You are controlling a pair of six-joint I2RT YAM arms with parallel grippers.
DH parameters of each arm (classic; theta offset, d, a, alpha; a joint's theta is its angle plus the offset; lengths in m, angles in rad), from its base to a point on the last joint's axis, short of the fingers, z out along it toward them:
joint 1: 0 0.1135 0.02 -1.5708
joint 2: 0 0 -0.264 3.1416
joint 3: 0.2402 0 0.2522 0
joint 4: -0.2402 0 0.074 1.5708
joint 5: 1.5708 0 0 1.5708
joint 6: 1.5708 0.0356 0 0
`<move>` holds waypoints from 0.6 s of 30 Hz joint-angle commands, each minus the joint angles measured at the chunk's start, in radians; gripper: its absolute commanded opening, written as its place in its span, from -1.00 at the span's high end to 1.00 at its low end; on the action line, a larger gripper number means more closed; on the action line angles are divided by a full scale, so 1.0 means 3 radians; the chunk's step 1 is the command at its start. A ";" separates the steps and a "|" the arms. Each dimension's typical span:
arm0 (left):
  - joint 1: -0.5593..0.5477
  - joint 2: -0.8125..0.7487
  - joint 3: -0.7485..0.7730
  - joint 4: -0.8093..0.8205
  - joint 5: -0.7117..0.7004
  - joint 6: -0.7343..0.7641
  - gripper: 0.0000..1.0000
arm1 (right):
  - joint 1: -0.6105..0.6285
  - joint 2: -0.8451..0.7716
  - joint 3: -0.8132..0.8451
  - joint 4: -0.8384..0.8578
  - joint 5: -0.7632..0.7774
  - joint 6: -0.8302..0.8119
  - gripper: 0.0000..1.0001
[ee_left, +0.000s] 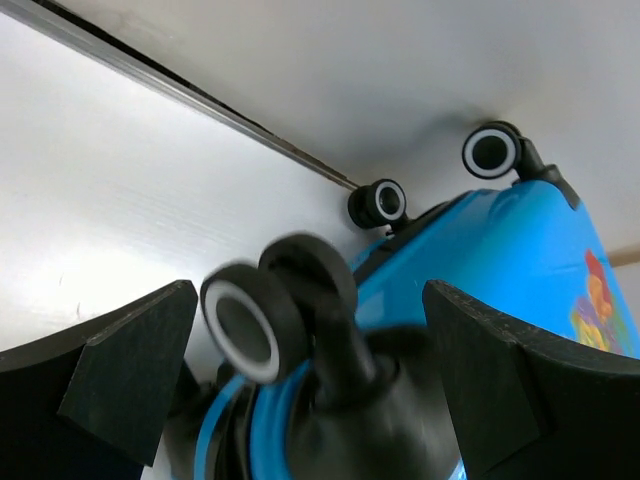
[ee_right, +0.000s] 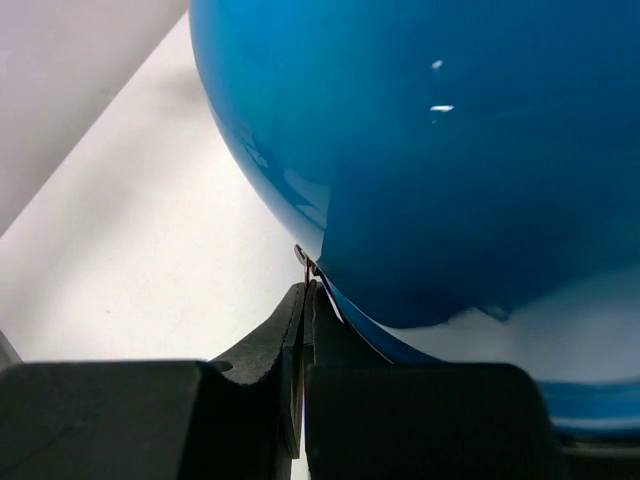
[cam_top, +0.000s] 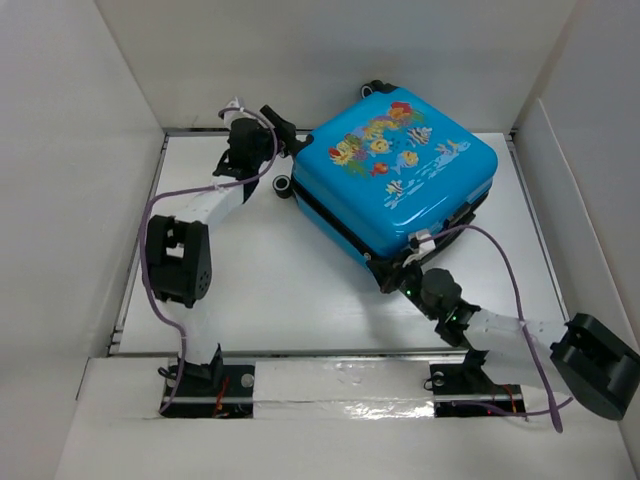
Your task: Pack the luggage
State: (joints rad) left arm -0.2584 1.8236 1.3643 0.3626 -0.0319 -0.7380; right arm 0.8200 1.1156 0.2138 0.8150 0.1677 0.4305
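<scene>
The luggage (cam_top: 400, 175) is a bright-blue hard-shell case with a cartoon fish print. It lies flat and closed, turned at an angle on the white table (cam_top: 260, 290). My left gripper (cam_top: 285, 140) is at its far-left corner. In the left wrist view that gripper (ee_left: 308, 300) is open, and a black caster wheel (ee_left: 240, 330) sits between the fingers without touching them. My right gripper (cam_top: 400, 270) is at the near corner. There it (ee_right: 305, 290) is shut on a thin metal zipper pull (ee_right: 303, 262) beside the blue shell (ee_right: 450, 150).
White walls (cam_top: 90, 150) box in the table on three sides, and the case's far wheels (ee_left: 378, 203) stand close to the back wall. Purple cables (cam_top: 150, 215) loop along both arms. A raised ledge (cam_top: 340, 380) runs along the near edge by the arm bases.
</scene>
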 commanded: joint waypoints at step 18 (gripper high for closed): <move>0.0064 0.0911 0.0643 0.0466 0.0867 -0.0792 -0.23 | 0.0069 -0.0779 -0.0038 -0.0528 0.0055 -0.0044 1.00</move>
State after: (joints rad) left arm -0.2272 2.1090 1.6085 0.3511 0.1471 -0.9058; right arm 0.8265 0.8768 0.1841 0.5774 0.1913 0.4221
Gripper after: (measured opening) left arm 0.662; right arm 0.010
